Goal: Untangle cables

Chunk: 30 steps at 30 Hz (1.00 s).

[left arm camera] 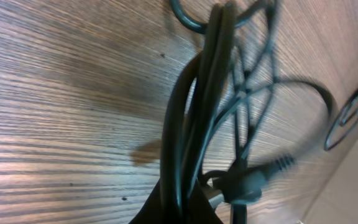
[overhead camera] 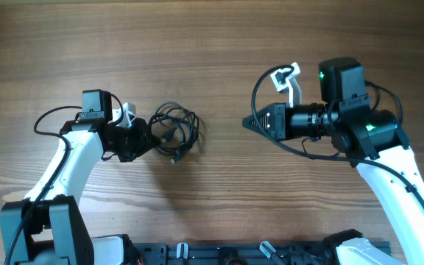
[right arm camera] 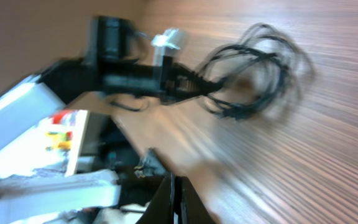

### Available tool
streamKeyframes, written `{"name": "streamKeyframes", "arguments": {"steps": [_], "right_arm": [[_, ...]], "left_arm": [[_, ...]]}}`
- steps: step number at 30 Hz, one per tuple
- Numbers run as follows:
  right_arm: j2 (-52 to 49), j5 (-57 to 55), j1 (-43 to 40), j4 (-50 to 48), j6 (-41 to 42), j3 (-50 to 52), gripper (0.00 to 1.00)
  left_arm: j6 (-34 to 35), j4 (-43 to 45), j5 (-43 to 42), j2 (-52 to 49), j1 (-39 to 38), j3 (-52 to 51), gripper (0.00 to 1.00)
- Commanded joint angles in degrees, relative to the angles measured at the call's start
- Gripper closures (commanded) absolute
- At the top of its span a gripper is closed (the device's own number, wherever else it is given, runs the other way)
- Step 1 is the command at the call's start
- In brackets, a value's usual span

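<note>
The cables (overhead camera: 174,131) hang as a tangled bundle of thin black loops above the wooden table, left of centre. My left gripper (overhead camera: 150,138) is at the bundle's left edge, shut on a few strands. In the left wrist view those strands (left arm camera: 194,112) run straight up out of the closed jaws, and a small plug end (left arm camera: 247,180) hangs just to the right. My right gripper (overhead camera: 247,122) is shut and empty, hovering well right of the bundle and pointing at it. The right wrist view shows the cables (right arm camera: 253,74) far ahead of its closed fingertips (right arm camera: 174,199).
The left arm (overhead camera: 65,169) reaches in from the lower left and the right arm (overhead camera: 389,169) from the lower right. A black rail (overhead camera: 256,254) runs along the table's near edge. Thick arm wires (overhead camera: 271,136) loop around the right wrist.
</note>
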State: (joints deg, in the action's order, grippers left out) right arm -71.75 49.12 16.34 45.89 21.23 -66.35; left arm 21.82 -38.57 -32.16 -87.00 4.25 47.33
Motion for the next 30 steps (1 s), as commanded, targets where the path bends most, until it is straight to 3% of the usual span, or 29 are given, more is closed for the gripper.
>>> {"name": "streamKeyframes", "arguments": {"steps": [1,9,15,20,25,30], "right_arm": [[0.0,-14.5,0.0,3.8,-3.7,-0.1,0.96],[0.0,-14.6,3.0,0.9,-3.6,5.8,0.95],[-0.1,-16.3,10.8,-10.8,1.2,11.0,0.67],[-0.6,-22.0,12.3,-13.2,5.8,12.6,0.58],[-1.1,-21.7,12.3,-13.0,5.9,12.6,0.59],[-1.1,-21.7,12.3,-12.4,8.8,12.6,0.58]], "left_arm": [[0.1,0.2,2.3,-0.1,0.0,-0.3,0.96],[0.1,0.2,2.2,-0.1,0.0,-0.3,0.96],[0.1,0.2,1.1,-0.1,0.0,-0.3,0.96],[0.1,-0.5,-7.7,-0.1,0.0,-0.3,0.96],[0.2,-2.2,-25.6,-0.1,0.2,-0.3,0.96],[8.7,-1.3,-36.1,-0.1,0.9,-0.3,0.96]]}}
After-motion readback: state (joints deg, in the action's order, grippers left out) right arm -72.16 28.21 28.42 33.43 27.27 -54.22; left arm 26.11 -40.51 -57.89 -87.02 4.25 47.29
